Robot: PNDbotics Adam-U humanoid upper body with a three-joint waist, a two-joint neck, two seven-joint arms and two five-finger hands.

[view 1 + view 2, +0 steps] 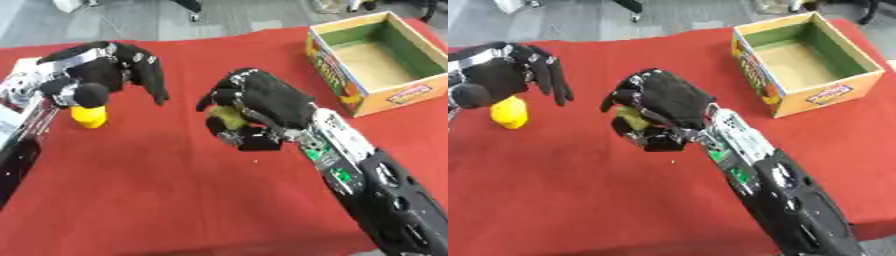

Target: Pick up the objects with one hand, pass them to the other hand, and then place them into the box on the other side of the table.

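Fingers of the right hand [262,107] curled round a small yellow-green object [226,117] at mid-table, the open cardboard box [378,59] lying nearer it than the left hand [101,70], relaxed above a yellow object [509,112].

bare cloth [157,190] btwn hands, box [350,97] open-topped

A matt red cloth [175,200] covers the table. At two o'clock stands a printed cardboard box [843,91], its inside bare and dull. The right hand [271,102] wears matt black covering; its forearm [337,150] shows silver metal.
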